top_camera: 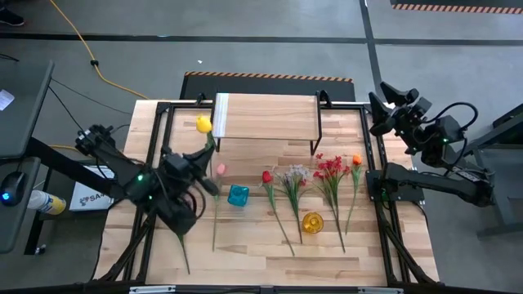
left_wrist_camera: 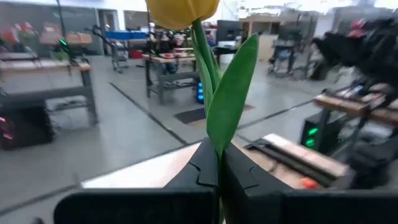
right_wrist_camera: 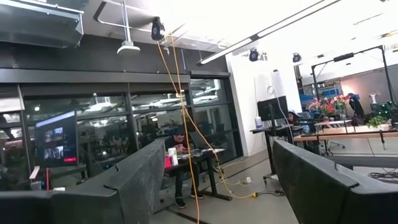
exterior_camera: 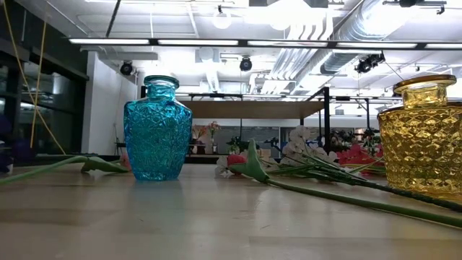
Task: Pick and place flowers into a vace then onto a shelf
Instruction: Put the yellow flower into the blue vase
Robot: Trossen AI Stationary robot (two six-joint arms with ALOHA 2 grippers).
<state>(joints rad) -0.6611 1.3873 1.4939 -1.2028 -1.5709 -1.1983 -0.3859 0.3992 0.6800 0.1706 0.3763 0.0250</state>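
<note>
On the left, the left gripper (top_camera: 198, 166) is pinching the stem of a yellow tulip (top_camera: 203, 124) — bloom raised toward the far side, stem running back through the pressed-together fingers (left_wrist_camera: 239, 171). The blue vase (top_camera: 238, 196) stands just right of that gripper and a little nearer, so the stem probably must swing upright over its mouth. More flowers (top_camera: 298, 188) lie right of it, beside the yellow vase (top_camera: 312, 222). The shelf (top_camera: 265, 117) sits beyond. Far right, the right gripper (right_wrist_camera: 214, 180) waits — spread and empty.
</note>
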